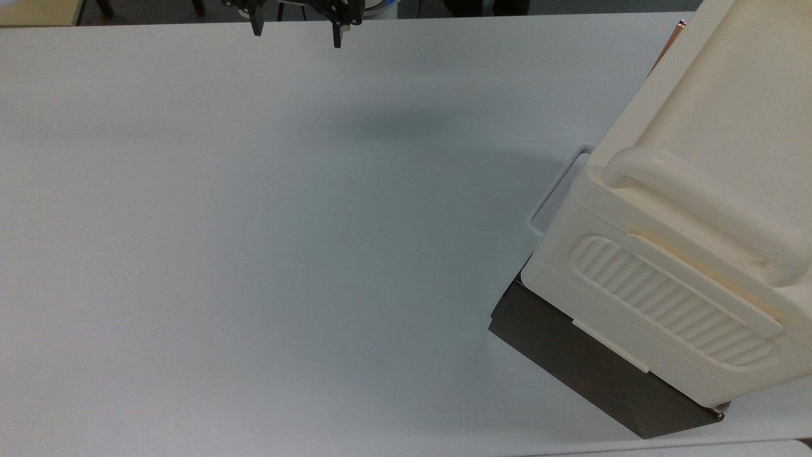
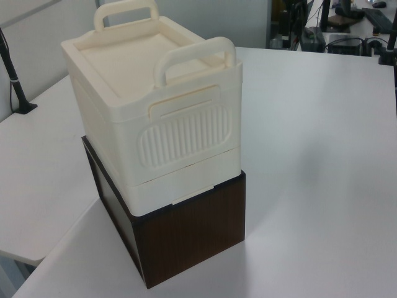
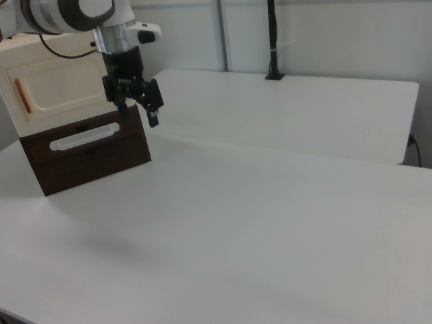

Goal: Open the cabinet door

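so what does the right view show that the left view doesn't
Right view: the flat cream cabinet door shut, with its narrow orange-copper handle strip, a white bar handle on the brown base, and the black two-finger gripper, open, above the table. Left view: the ribbed cream side panel and both thick top handles. Both: the cream plastic cabinet and the white table.

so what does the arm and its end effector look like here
In the right view the arm has a rounded white shell with grey joint rings, and a thin dark cable loops beside its wrist. Below a silver-grey wrist section hangs the black end effector, a blocky dark body with two slim black fingers; one tip carries a small pale pad. The top view shows the same black fingers.
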`<state>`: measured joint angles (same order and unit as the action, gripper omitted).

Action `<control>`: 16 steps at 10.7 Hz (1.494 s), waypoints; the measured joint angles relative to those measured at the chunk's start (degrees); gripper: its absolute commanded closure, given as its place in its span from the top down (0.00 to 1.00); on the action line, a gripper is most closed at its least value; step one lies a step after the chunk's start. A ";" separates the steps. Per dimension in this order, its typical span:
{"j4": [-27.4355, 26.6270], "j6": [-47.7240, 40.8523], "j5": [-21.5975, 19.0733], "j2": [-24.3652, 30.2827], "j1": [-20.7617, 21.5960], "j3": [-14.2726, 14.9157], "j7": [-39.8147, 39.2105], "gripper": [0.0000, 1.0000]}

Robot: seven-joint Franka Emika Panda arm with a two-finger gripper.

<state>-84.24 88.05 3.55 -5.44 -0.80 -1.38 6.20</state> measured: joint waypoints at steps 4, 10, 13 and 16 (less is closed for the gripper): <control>-0.01 0.00 0.00 0.00 0.00 -0.01 -0.01 1.00; 0.01 0.00 0.00 0.05 -0.01 0.01 -2.19 1.00; 0.03 0.00 -3.04 0.05 0.10 -0.16 -5.08 1.00; 2.05 0.02 -9.43 0.15 1.90 -1.44 -5.79 1.00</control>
<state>-82.18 88.07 -5.87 -5.29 1.10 -2.82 0.41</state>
